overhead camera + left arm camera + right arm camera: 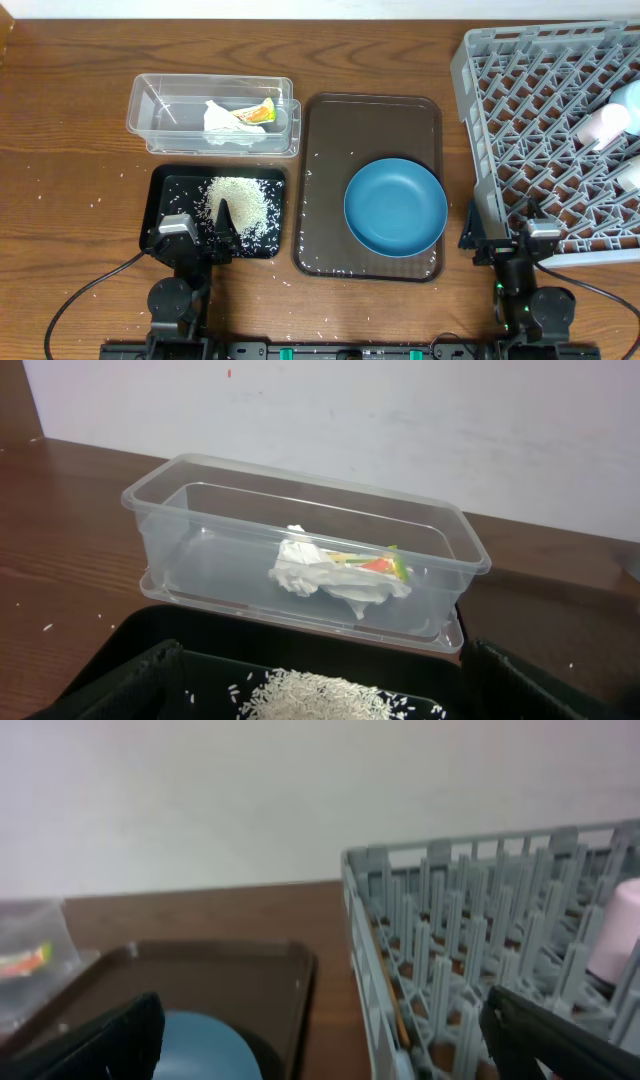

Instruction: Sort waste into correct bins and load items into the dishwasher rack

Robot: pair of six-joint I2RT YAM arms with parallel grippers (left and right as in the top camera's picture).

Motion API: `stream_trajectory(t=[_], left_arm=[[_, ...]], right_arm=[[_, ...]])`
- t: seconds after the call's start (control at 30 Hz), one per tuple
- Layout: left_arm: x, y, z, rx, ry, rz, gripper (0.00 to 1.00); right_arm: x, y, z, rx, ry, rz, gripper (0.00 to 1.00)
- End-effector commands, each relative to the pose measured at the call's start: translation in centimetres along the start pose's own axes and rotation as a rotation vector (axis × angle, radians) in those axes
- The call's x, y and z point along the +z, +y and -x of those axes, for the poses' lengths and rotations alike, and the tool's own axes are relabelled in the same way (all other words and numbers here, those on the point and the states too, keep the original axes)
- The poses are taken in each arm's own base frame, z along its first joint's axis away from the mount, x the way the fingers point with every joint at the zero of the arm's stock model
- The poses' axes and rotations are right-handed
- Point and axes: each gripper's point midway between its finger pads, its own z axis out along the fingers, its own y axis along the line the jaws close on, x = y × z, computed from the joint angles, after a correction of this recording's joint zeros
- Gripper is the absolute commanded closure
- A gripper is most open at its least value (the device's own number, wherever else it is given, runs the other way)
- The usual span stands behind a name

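Left claw [325, 655] and right claw [322, 1005] are both hanging wide open, gripping nothing.
Overhead: rice [240, 203] is lying heaped in the black tray [165, 192], tissue [220, 120] and wrapper [260, 112] are sitting in the tub [140, 100], blue bowl [395, 207] is resting on the brown tray [370, 125], pink cup [605, 122] is lying in the rack [520, 90]. Left wrist: the claw is straddling the rice, facing the tub. Right wrist: the claw is framing blue bowl and rack.

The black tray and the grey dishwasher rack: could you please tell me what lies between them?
The brown serving tray, carrying the light-blue bowl, lies between the black tray and the dishwasher rack; the overhead view shows this.
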Motion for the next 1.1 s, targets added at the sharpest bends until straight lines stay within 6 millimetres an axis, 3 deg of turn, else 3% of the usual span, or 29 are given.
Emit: stream_trajectory(t=[0.0, 1.07], left_arm=[[0.14, 0.78, -1.76, 0.012, 0.051, 0.034, 0.10], [0.14, 0.78, -1.75, 0.012, 0.050, 0.034, 0.10]], right_arm=[[-0.05, -0.06, -0.99, -0.031, 0.038, -0.006, 0.01], [-0.04, -0.29, -0.90, -0.031, 0.034, -0.019, 0.01]])
